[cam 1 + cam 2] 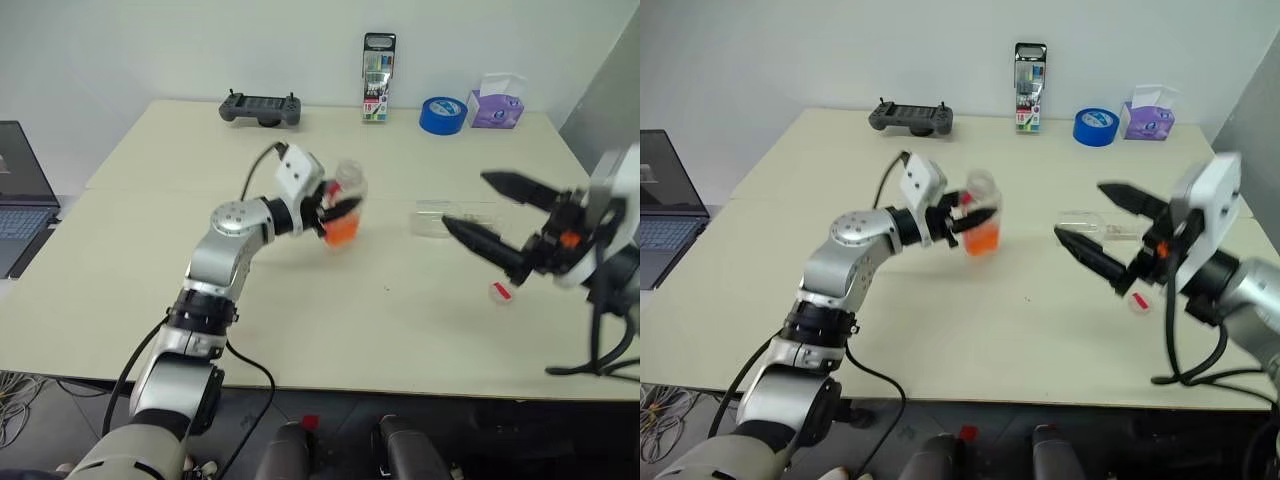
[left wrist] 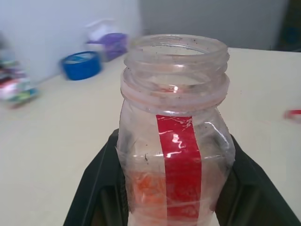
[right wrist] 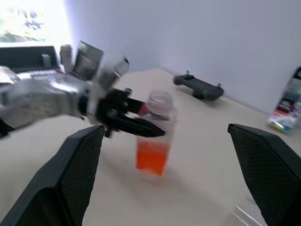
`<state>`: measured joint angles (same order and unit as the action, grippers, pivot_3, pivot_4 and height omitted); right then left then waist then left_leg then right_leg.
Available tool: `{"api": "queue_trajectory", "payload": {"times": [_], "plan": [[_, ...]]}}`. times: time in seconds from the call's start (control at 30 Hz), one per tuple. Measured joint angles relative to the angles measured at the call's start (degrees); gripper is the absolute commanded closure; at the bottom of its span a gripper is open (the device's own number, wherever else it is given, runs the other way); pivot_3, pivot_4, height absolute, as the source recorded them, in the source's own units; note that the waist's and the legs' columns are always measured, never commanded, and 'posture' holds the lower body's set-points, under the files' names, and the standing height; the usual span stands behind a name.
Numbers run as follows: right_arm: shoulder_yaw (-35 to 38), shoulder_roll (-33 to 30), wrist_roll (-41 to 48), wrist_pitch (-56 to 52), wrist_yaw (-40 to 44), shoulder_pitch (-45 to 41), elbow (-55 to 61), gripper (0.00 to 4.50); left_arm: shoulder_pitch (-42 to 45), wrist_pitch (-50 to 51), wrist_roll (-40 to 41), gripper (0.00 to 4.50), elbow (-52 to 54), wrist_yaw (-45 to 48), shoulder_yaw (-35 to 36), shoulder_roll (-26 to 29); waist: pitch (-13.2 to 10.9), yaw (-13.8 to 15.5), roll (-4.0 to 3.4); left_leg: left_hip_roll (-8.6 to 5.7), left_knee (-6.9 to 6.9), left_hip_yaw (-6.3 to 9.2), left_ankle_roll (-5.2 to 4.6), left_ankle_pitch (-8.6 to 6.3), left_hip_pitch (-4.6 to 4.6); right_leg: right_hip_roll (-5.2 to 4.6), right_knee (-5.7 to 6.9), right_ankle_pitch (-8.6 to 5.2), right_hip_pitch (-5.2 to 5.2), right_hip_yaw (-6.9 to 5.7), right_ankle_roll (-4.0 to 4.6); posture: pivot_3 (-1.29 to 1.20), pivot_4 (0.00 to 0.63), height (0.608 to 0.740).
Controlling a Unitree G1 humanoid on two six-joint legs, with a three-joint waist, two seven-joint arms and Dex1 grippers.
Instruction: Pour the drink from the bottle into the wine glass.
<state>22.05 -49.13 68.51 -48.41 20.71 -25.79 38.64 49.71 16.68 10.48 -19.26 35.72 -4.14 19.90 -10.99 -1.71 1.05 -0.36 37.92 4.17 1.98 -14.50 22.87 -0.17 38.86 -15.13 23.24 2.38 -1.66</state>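
- Pale bench (image 1: 300,340) carries a wine glass (image 1: 1095,224) lying on its side, right of centre.
- Left tool (image 1: 335,212) clamps the uncapped bottle (image 1: 346,205) mid-body; drink (image 1: 342,230) sits low.
- Right tool (image 1: 1103,228) gapes wide, empty.
- Bottle looks light, slick; glass fragile, best taken by the stem.

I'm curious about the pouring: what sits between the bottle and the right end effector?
The clear wine glass, apparently lying on its side, close by that end effector; the left eye view shows it.
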Motion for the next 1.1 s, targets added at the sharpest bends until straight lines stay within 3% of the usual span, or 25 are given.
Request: {"api": "queue_trajectory", "payload": {"times": [0.17, 0.37, 0.57, 1.1], "plan": [[-6.96, 0.37, 1.67, -1.93, -2.1, -3.35, -0.73, 0.03, 1.58, -1.89, -5.01, 2.67, -5.82, -17.34, 5.29, -1.71, 0.0, 0.14, 0.04, -0.02, -0.02, 0.13, 0.0, -0.01, 0.12, -0.22, 0.01, 0.06, 0.04, -0.01, 0.1, 0.0, 0.15, 0.74], [-10.34, 0.92, -1.78, -1.35, -0.17, -2.61, -0.71, 0.03, -0.3, -2.37, -5.57, 2.67, -9.67, -30.0, 11.99, -3.69, -0.02, 0.27, 0.06, -0.16, 0.02, 0.2, 0.01, -0.01, 0.15, -0.64, -0.01, 0.1, 0.08, -0.1, -0.01, 0.0, 0.15, 0.74], [-11.68, 2.88, -2.01, -0.91, -0.09, -4.62, -1.36, 0.03, -0.87, -7.34, -2.45, 2.67, -11.03, -29.28, 16.0, -4.89, -0.01, 0.36, 0.08, -0.17, 0.05, 0.19, 0.02, 0.0, 0.11, -0.63, 0.06, 0.12, 0.08, -0.16, -0.02, 0.0, 0.15, 0.74], [-11.95, 3.06, -2.27, -0.92, -1.9, -4.57, -1.56, 0.03, -1.78, -13.42, -1.96, 2.67, -18.99, -22.77, 15.66, -3.71, 0.0, 0.3, 0.09, -0.15, 0.04, 0.15, 0.01, 0.0, 0.03, -0.6, 0.11, 0.12, 0.06, -0.12, -0.02, 0.0, 0.15, 0.74]]}}
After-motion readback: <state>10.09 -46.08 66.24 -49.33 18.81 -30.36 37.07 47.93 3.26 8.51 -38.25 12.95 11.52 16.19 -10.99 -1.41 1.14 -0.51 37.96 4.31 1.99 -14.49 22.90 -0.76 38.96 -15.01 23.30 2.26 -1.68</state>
